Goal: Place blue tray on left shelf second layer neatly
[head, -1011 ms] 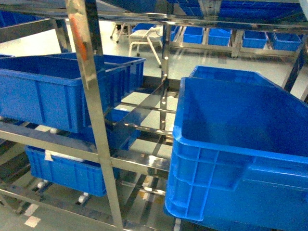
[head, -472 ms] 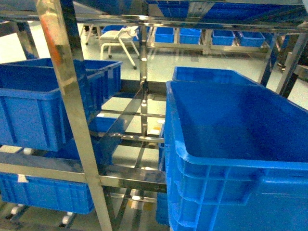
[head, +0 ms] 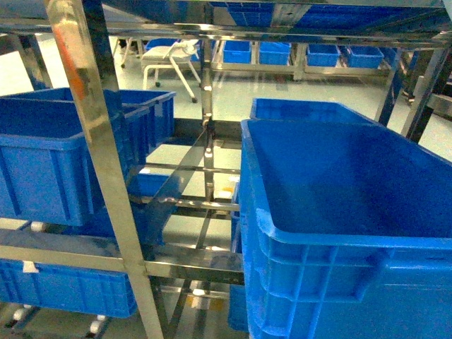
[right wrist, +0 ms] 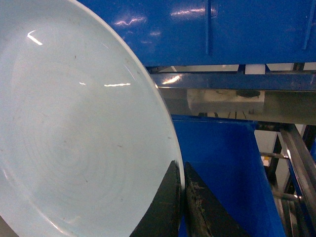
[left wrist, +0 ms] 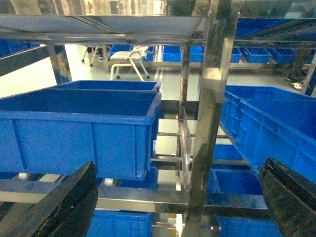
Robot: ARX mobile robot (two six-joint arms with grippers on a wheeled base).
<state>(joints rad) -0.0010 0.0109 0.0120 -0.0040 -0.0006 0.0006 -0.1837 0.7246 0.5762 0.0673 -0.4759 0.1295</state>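
The blue tray is a pale sky-blue round dish that fills the left of the right wrist view. My right gripper is shut on its rim, one black finger on each side of the edge. Only a sliver of the tray shows at the top right corner of the head view, and both grippers are out of it. In the left wrist view my left gripper is open and holds nothing, its black fingers wide apart at the bottom corners. It faces the steel shelf, whose left bay carries a deep-blue crate on a rail.
A shiny steel upright stands close in front at the left. Deep-blue crates sit on the left shelf levels, and a large deep-blue crate fills the right. Behind the tray are a crate wall and a rail.
The head view has shifted: the steel upright and left crates slid leftward in the frame, and the large right crate now sits further left and looms larger.
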